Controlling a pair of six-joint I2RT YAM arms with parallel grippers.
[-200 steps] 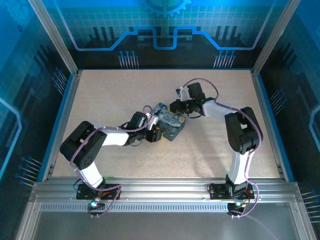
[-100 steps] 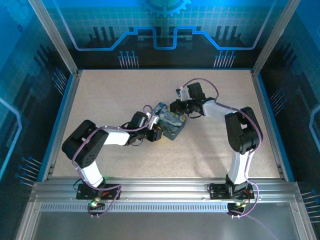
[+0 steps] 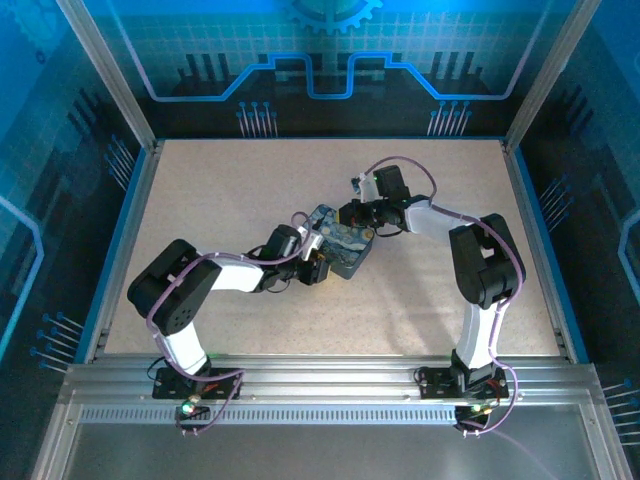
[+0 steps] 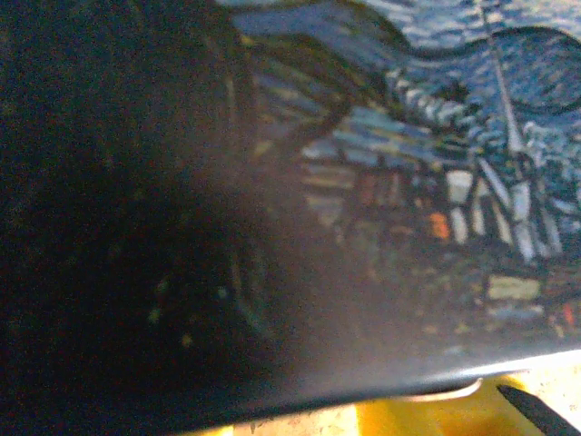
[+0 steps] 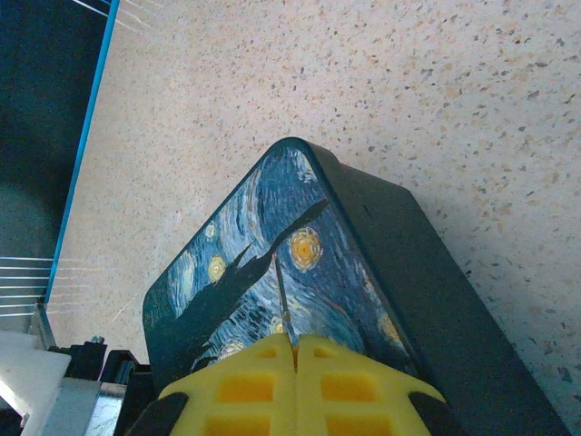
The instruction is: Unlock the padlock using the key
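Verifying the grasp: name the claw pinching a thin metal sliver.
The right claw: its shut yellow fingers pinch the key, pointing over the tin. The left claw sits against the tin.

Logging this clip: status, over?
Right gripper shut on key, tip over tin. Left gripper close against tin, jaws unclear.

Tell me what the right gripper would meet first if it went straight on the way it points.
Probably the tin: the right gripper points at its printed lid, and the thin key it pinches would touch first; depth is unclear.
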